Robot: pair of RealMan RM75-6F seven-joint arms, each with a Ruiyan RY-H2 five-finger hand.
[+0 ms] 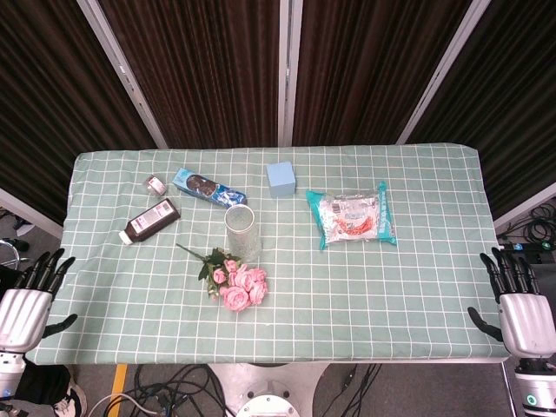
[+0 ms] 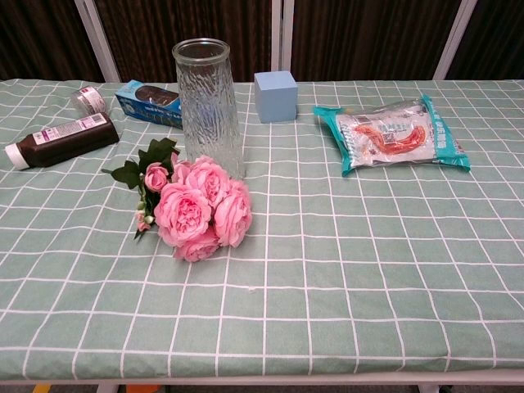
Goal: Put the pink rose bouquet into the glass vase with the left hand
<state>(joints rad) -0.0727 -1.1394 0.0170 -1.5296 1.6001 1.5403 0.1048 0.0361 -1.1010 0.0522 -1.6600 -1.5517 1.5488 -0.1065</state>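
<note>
The pink rose bouquet [image 1: 237, 283] [image 2: 197, 207] lies flat on the green checked tablecloth, blooms toward me and leafy stem pointing back left. Just behind it the ribbed glass vase [image 1: 242, 233] [image 2: 208, 106] stands upright and holds nothing. My left hand [image 1: 31, 300] hangs open beyond the table's front left corner, fingers spread and pointing away from me, far from the bouquet. My right hand [image 1: 518, 305] is open in the same way off the front right corner. Neither hand appears in the chest view.
A dark brown bottle [image 1: 149, 221] [image 2: 57, 140] lies on its side at the left, with a small tin [image 1: 156, 184] and a blue cookie pack [image 1: 208, 188] behind it. A light blue box [image 1: 281, 179] [image 2: 275, 95] and a teal snack bag [image 1: 353, 216] [image 2: 394, 134] sit further right.
</note>
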